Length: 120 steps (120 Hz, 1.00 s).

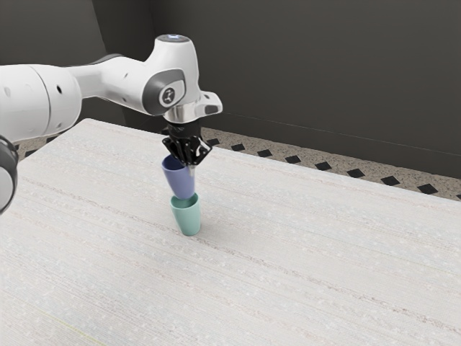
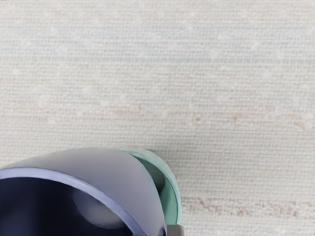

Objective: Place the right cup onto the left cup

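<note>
A dark wall (image 1: pixel 310 72) stands behind the pale table (image 1: pixel 302 238), where my pincer (image 1: pixel 188 166) grips the tilted blue cup (image 1: pixel 179 182) by its side, its base at the upright green cup (image 1: pixel 189 220)'s mouth.

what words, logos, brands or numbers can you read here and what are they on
No readable text in either view.
Round emblem on the white arm: too small to read.
Blue cup and green cup: no text on their visible sides.

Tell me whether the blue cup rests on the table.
No, the blue cup has its base up by the rim of the green cup.
</note>
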{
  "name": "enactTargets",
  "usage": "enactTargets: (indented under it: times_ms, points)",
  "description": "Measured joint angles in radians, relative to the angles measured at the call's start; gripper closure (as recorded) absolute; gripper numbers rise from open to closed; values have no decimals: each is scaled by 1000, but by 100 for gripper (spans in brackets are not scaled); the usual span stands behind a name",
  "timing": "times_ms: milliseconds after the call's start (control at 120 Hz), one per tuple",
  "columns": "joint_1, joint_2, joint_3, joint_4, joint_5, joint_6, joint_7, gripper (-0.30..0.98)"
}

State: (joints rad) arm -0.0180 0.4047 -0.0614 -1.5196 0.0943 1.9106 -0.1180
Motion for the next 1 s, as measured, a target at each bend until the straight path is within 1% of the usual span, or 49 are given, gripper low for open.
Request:
enactTargets:
  times_ms: [633, 675, 783, 850, 917, 1000]
  points:
    - [1, 12, -1, -29, -26, -13, 48, 78]
    - [1, 14, -1, -29, -31, -13, 50, 74]
    - [0, 13, -2, -29, -41, -21, 50, 52]
    - [0, 8, -5, -28, -44, -31, 44, 41]
    - [0, -2, -7, -27, -46, -41, 39, 33]
    - [-1, -20, -13, -27, -47, -53, 32, 26]
